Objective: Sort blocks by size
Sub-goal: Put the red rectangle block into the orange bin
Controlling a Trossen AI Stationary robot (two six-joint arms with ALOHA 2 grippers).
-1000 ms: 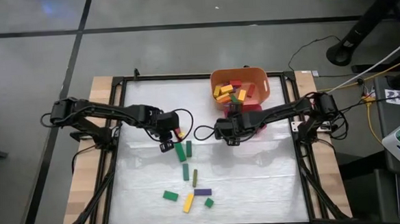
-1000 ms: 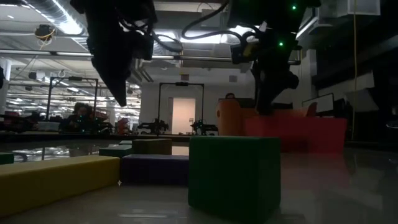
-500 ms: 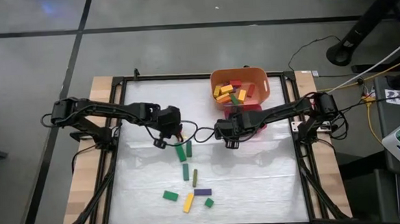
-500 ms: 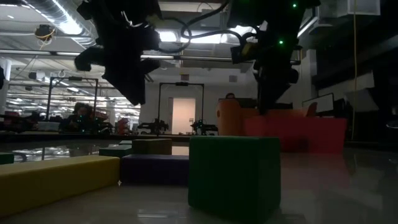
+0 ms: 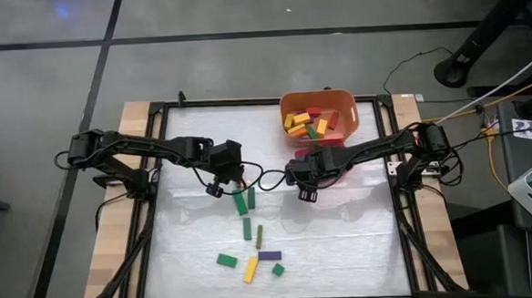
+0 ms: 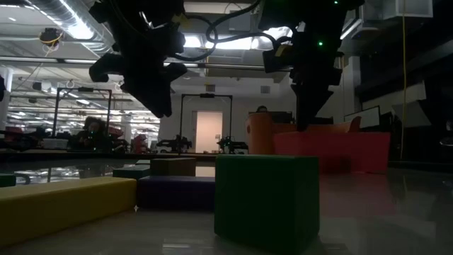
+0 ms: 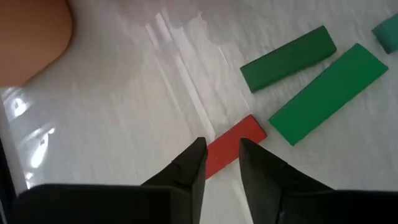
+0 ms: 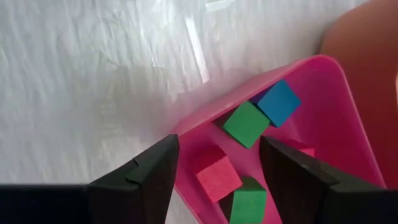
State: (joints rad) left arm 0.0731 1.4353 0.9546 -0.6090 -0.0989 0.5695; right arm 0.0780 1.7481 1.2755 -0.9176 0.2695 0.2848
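Left end effector (image 5: pixel 215 186) sits mid-worktop, near the upper end of the loose blocks. Left wrist view: fingers (image 7: pixel 189 171) narrowly parted, a red bar (image 7: pixel 231 147) on the worktop (image 5: pixel 344 236) showing between them and just past the tips; whether they pinch it, cannot tell. Two green bars (image 7: pixel 288 57) lie just beyond the red one, close together.

Right end effector (image 5: pixel 305 193) hangs at the near edge of the pink tray (image 8: pixel 323 93), below the orange bin (image 5: pixel 318 101). Fingers spread wide, nothing between them. In the right wrist view the tray holds small cubes: blue cube (image 8: pixel 278 102), green cube (image 8: pixel 245 124), red cube (image 8: pixel 217 177), all apart from the fingertips.

Bin holds yellow, red and green bars. Loose on the worktop toward the front: green bar (image 5: pixel 226 260), yellow bar (image 5: pixel 250 269), purple bar (image 5: pixel 270 256), small green cube (image 5: pixel 278 270), well apart from both end effectors.
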